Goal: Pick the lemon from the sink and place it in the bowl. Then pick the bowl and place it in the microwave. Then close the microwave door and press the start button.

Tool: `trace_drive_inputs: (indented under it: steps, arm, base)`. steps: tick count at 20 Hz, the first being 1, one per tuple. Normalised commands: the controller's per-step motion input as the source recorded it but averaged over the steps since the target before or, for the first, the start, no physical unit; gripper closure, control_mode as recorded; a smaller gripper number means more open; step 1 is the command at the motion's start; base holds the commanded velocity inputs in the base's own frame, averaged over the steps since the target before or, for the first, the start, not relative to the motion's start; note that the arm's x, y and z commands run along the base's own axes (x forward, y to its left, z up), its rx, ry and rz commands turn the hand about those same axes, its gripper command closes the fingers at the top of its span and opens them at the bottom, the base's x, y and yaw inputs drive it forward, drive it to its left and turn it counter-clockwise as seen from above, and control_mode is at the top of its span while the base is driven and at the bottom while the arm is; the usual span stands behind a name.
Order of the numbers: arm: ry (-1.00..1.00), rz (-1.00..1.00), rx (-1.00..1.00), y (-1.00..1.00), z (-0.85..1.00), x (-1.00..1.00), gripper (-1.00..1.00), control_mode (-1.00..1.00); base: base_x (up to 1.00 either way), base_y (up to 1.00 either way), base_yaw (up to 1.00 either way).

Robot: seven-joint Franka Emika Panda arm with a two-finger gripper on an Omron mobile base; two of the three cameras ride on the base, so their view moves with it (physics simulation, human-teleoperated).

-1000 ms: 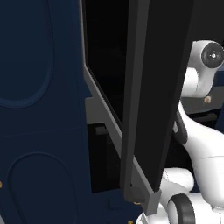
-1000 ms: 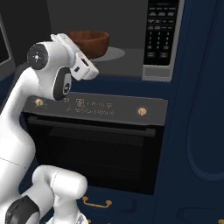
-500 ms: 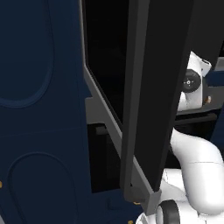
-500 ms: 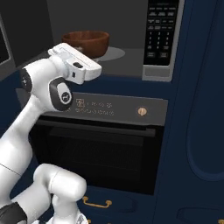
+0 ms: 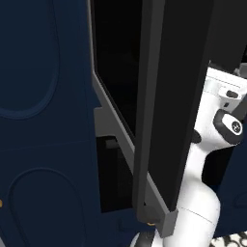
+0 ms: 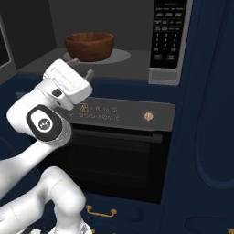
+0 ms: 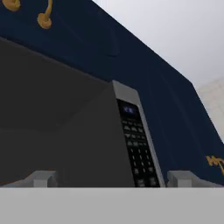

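The bowl was seen standing on the round plate inside the open microwave, well left of its keypad. The microwave door was swung wide open (edge-on in the left base view). The gripper was held just below the cavity's front edge, empty, its fingers spread wide apart.

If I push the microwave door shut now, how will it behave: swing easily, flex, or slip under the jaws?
The microwave door looks like a rigid flat panel, so it should swing as one piece, not flex. Its glossy dark face may let the gripper slide sideways. The bowl sits well inside, so it probably won't be struck.
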Motion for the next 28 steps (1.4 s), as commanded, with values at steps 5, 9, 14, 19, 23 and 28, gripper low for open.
trace_drive_inputs:
  steps: [5,9,14,19,23,28]
  arm:
    - [0.00,-0.12,0.00,0.30,-0.01,-0.65,-1.00,-1.00]
    - [0.01,-0.11,0.00,0.64,-0.01,-0.58,-1.00,-1.00]
    - [0.05,-0.09,0.00,0.97,0.00,-0.63,-1.00,-1.00]
    - [0.01,-0.03,0.00,1.00,0.00,-0.75,-1.00,-1.00]
    - [0.00,-0.01,0.00,1.00,-0.07,-0.80,-1.00,-1.00]
    - [0.00,-0.13,-0.01,1.00,-0.49,-0.40,-1.00,-1.00]
  base:
    - [0.00,0.00,0.00]
    - [0.00,0.00,0.00]
    - [0.00,0.00,0.00]
    - [0.00,0.00,0.00]
    - [0.00,0.00,0.00]
    - [0.00,0.00,0.00]
